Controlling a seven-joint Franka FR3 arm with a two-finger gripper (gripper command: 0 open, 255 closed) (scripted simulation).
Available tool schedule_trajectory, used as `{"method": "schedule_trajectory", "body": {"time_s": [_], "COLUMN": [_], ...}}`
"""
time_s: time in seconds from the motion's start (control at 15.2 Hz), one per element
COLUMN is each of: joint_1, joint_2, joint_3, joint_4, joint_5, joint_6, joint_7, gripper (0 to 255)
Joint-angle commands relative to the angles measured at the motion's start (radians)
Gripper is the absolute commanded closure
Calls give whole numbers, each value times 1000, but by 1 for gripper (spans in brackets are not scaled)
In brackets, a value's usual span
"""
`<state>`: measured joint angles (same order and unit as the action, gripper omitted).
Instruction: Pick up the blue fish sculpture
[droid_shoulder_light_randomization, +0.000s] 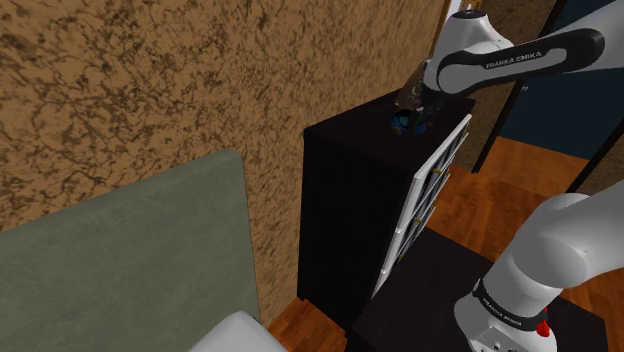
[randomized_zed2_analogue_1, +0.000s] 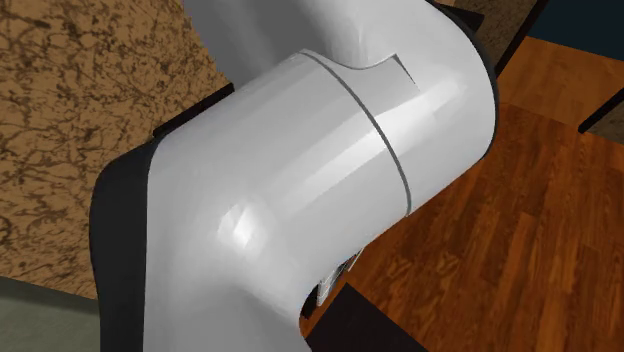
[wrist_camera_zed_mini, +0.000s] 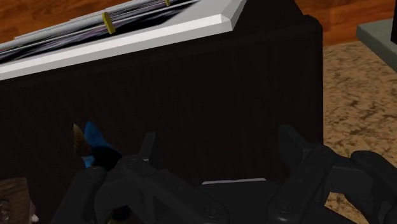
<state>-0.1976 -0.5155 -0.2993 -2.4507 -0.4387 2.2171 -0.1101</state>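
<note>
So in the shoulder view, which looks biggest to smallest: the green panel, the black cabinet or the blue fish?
1. green panel, narrowly, but it is nearer the camera, so this is unsure
2. black cabinet
3. blue fish, by far the smallest

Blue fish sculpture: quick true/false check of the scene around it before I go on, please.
1. The blue fish sculpture rests on the dark cabinet. True.
2. The pincer is shut on it. False: its fingers stand apart, and the fish lies outside them, beside one finger.
3. The floor is wood. True.
4. The cabinet's front is all black. False: its frame is white.
</note>
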Motion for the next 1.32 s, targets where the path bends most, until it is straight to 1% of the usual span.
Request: {"method": "schedule_trajectory", "body": {"time_s": [0.0,0.2,0.4,0.59,0.73,0.79,1.25], "joint_1": [-13,-28,-39,-47,-52,-53,-62], "joint_2": [58,141,227,317,379,394,441], "joint_3": [-33,-77,-121,-164,-191,-197,-205], "joint_4": [30,75,129,192,239,250,200], "joint_5": [-21,-40,-45,-31,-10,-3,-20], "joint_6": [60,141,219,291,337,347,442], "joint_7": [-20,-44,-73,-110,-140,-148,-119], "gripper": [0,0,0,0,0,0,0]}}
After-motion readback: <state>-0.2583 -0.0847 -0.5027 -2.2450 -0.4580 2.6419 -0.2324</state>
